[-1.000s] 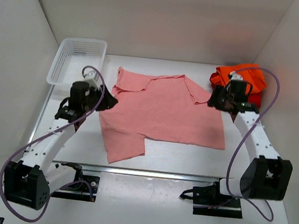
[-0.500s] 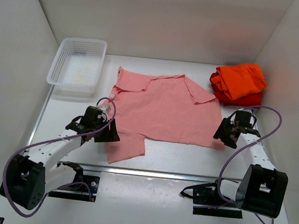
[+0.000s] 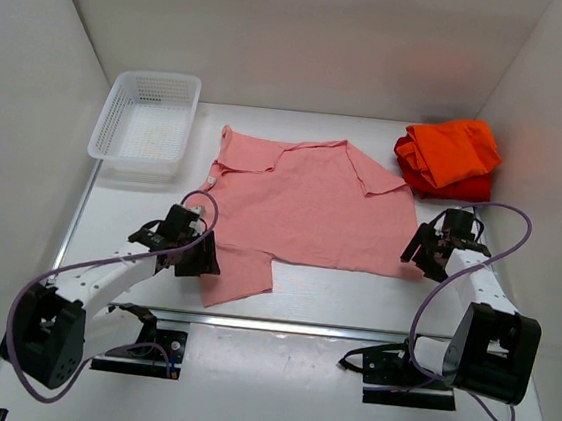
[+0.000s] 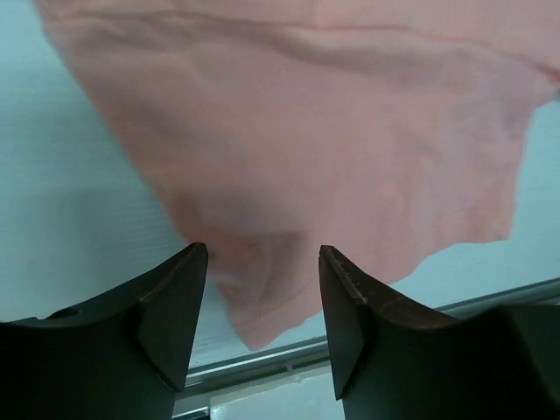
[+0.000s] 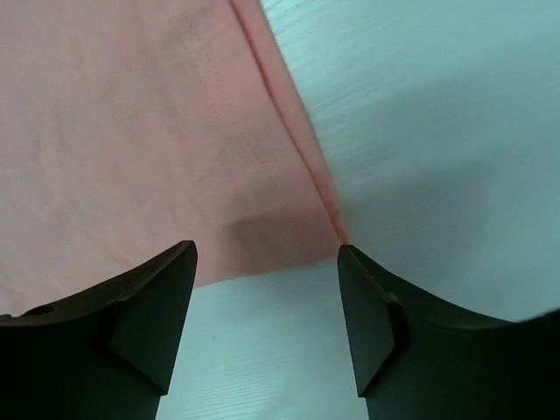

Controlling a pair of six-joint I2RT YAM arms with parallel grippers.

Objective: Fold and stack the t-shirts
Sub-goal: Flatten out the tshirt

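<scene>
Cloth: your salmon-pink shirt [image 3: 306,208] lies spread flat, soft knit, collared.
Left: your left gripper [image 4: 262,254] hangs over its near-left flap, jaws apart, empty.
Right: your right gripper [image 5: 267,249] sits over its stitched near-right corner, jaws wide, empty.
Stack: folded orange shirt [image 3: 453,148] atop red shirt [image 3: 446,187], beyond its far-right corner.

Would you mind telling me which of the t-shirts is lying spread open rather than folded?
The salmon-pink shirt in the middle; the orange shirt sits folded on the red shirt at the far right.

Top view high, looking down, wrist views close — all share pink t-shirt [image 3: 311,209]
</scene>
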